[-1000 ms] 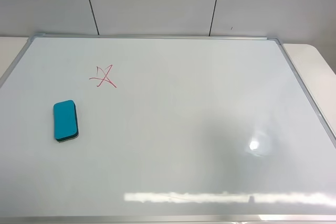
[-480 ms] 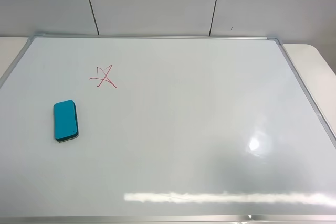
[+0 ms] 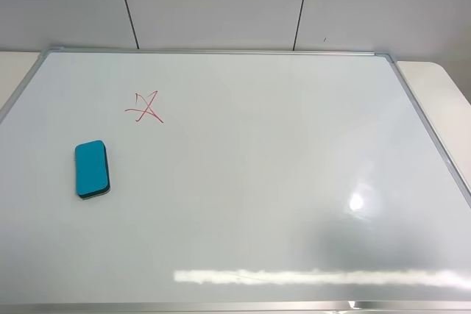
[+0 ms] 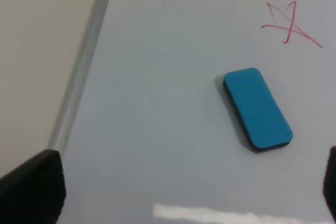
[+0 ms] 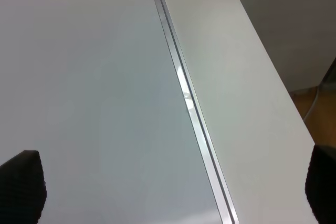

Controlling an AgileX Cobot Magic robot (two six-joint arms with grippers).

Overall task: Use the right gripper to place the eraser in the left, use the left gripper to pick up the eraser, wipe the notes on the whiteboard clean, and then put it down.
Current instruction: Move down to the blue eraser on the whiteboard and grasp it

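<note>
A pale wall of smooth, off-white panels stands behind the work area, divided by two thin dark seams that run down it at a slight slant. Below it lies a cream-white surface, matte and bare where it shows along both sides. Past the surface's right edge, the right wrist view shows a shaded grey-brown area and a small patch of orange-brown floor. The light is bright, cool and even.

Very little is different. A dark speck that sat in the bright reflected strip along the whiteboard front edge (towards its right corner) has gone, and the grey shadow just behind that strip seems slightly deeper.
</note>
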